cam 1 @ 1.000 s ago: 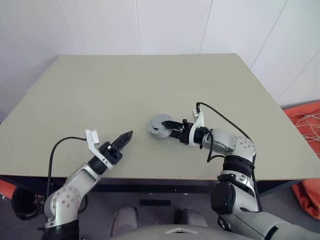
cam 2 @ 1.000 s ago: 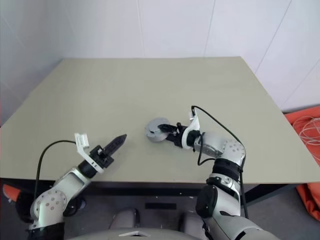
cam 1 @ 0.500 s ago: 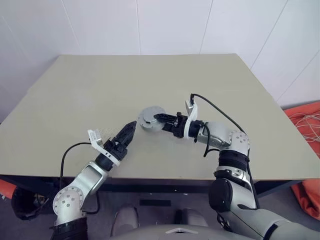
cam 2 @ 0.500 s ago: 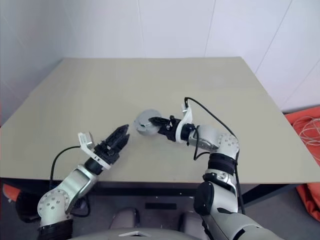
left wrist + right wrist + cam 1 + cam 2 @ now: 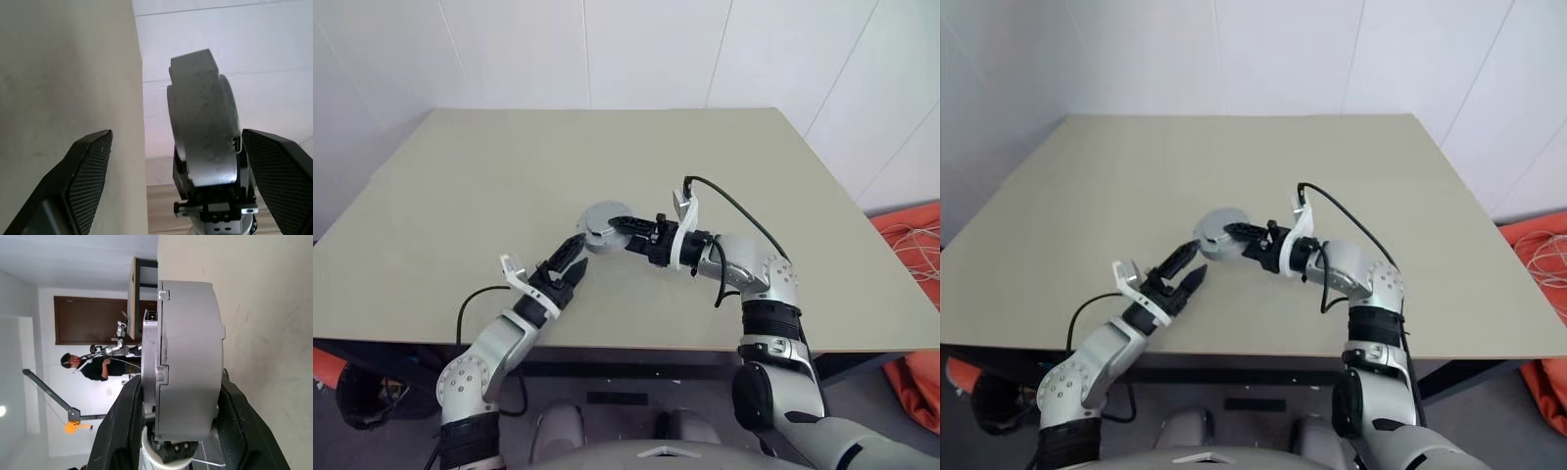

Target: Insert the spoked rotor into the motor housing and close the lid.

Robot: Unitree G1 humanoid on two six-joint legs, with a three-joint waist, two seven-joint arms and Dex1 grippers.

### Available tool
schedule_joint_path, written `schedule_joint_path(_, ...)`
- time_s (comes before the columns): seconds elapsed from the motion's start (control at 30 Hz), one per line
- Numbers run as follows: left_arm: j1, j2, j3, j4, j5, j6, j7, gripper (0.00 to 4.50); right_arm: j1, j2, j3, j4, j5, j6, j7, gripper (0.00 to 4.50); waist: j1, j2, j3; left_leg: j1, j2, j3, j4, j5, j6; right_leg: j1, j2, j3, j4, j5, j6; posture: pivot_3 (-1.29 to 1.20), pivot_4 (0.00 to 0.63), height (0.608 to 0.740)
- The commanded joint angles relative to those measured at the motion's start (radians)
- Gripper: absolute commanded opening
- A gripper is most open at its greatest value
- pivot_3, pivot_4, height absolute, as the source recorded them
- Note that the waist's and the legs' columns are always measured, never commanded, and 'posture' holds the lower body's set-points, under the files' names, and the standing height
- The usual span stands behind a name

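Two grippers meeting: right gripper (image 5: 625,227) fingers are clamping the closed motor housing (image 5: 600,226) above the tabletop (image 5: 607,157); left gripper (image 5: 570,262) fingers spread, should straddle it squarely before closing.

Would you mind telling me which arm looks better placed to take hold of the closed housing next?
The left. Its gripper is open just beside the motor housing, its fingers either side. The right gripper is already shut on it, lifted off the table.
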Motion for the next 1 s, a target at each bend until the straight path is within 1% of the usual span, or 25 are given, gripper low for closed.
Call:
schedule_joint_path(0.03, -0.038, -0.009, -0.002, 0.010, -0.024, -0.017, -0.045, 4.50, -0.005, -0.011, 0.045, -0.089, 0.101, -0.050, 0.010, 1.98, -0.001, 0.000, 0.000, 0.000, 0.000, 0.000, 0.001, 0.000, 0.000, 0.000, 0.000, 0.000, 0.000, 0.000, 0.000, 0.00, 0.000, 0.740)
schedule_joint_path(0.23, -0.076, -0.016, -0.016, 0.060, -0.023, -0.005, -0.062, 4.50, 0.008, -0.034, 0.081, -0.108, 0.101, -0.073, 0.034, 1.98, -0.001, -0.001, 0.000, -0.001, 0.000, 0.000, 0.002, 0.000, 0.000, 0.000, 0.000, 0.000, 0.000, 0.001, 0.001, 0.00, 0.000, 0.740)
schedule_joint_path(0.43, -0.098, -0.011, -0.030, 0.105, -0.025, 0.030, -0.044, 4.50, 0.016, -0.038, 0.095, -0.121, 0.101, -0.076, 0.051, 1.98, -0.001, -0.001, 0.000, -0.002, -0.001, -0.001, 0.002, 0.000, 0.000, 0.000, -0.001, 0.000, 0.000, 0.001, 0.002, 0.00, 0.000, 0.740)
schedule_joint_path(0.53, -0.095, -0.005, -0.035, 0.113, -0.031, 0.052, -0.033, 3.91, 0.020, -0.041, 0.099, -0.127, 0.101, -0.079, 0.055, 1.98, 0.000, -0.001, -0.001, -0.002, -0.001, -0.001, 0.002, 0.000, 0.000, 0.000, -0.001, 0.000, 0.000, 0.002, 0.003, 0.00, 0.000, 0.740)
schedule_joint_path(0.7, -0.088, 0.005, -0.036, 0.121, -0.027, 0.069, -0.033, 2.35, 0.026, -0.047, 0.104, -0.127, 0.101, -0.081, 0.059, 1.98, -0.001, -0.001, -0.001, -0.002, -0.001, -0.001, 0.003, 0.000, 0.000, 0.000, -0.001, 0.000, 0.000, 0.002, 0.003, 0.00, 0.000, 0.740)
schedule_joint_path(0.73, -0.086, 0.006, -0.034, 0.121, -0.028, 0.068, -0.031, 2.29, 0.027, -0.048, 0.106, -0.127, 0.101, -0.081, 0.061, 1.98, -0.001, -0.001, -0.001, -0.002, 0.000, -0.001, 0.003, 0.000, 0.000, 0.000, -0.001, 0.000, 0.000, 0.002, 0.003, 0.00, 0.000, 0.740)
schedule_joint_path(1.0, -0.065, 0.004, -0.033, 0.099, -0.041, 0.062, -0.039, 2.29, 0.032, -0.052, 0.114, -0.134, 0.101, -0.087, 0.076, 1.98, 0.000, -0.001, -0.001, -0.002, -0.001, -0.001, 0.003, 0.000, 0.000, 0.001, -0.001, 0.000, 0.000, 0.002, 0.003, 0.00, 0.000, 0.740)
